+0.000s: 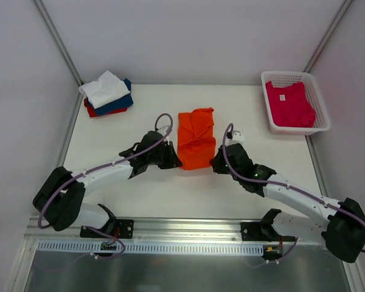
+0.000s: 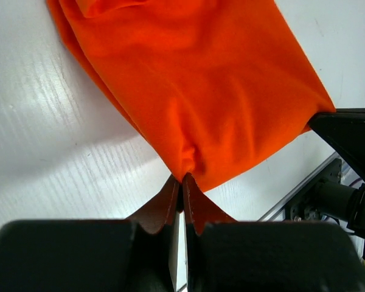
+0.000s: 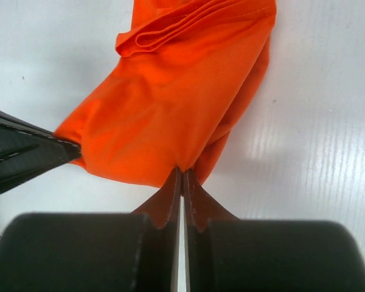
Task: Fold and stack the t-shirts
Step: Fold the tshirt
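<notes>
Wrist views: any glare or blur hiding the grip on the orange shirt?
Left wrist: glare streaks on the table beside the orange shirt, fingers soft, pinch readable. Right wrist: table sheen at right, pinch clear. Top external: evenly lit, sharp.

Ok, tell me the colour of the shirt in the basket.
The shirt is magenta-pink; the top view shows it best.

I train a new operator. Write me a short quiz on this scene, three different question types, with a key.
1. True or false: the left tool and the right tool are both shut on the orange t-shirt.
2. Where is the pink t-shirt? A) under the orange one B) in the white basket C) in the left tool
3. Fill in: the top shirt of the folded stack is ____.
Key: 1 true; 2 B; 3 white.
</notes>
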`<state>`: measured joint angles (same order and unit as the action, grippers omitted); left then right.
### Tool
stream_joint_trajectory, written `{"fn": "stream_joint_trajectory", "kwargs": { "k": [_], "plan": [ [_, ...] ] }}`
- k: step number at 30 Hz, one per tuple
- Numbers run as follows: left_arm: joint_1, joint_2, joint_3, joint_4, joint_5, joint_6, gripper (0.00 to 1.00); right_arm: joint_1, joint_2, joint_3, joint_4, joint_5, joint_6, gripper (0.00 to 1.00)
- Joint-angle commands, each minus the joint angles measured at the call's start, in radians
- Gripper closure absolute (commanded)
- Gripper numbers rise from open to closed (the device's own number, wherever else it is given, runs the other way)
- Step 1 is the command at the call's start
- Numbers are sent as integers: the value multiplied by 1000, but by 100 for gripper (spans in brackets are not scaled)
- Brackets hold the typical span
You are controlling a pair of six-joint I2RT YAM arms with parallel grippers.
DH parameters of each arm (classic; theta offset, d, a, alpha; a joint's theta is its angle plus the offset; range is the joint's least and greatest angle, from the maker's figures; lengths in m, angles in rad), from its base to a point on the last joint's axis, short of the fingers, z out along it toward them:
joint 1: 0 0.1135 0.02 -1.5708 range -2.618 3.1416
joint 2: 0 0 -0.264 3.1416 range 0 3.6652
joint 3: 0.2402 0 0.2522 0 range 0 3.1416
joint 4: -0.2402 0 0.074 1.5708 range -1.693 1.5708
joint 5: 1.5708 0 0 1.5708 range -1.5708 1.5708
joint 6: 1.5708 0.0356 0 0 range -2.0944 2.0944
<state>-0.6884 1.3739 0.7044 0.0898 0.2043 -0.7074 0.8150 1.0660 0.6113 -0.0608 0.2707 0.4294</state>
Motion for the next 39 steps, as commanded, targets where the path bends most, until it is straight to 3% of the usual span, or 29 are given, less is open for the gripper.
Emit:
{"fn": "stream_joint_trajectory", "kwargs": {
  "k": [1, 16, 26, 39],
  "plan": [
    [-8, -64, 50, -65, -60, 5, 100, 9, -38, 45, -62, 68, -9, 100],
    [-7, -18, 299, -144, -124, 105, 100, 3, 15, 249, -97, 145, -156, 100],
    [18, 60, 403, -159, -137, 152, 100, -114, 124, 352, -73, 82, -219, 100],
    [130, 168, 535, -160, -92, 203, 100, -270, 354, 522, -17, -50, -288, 100]
  ]
}}
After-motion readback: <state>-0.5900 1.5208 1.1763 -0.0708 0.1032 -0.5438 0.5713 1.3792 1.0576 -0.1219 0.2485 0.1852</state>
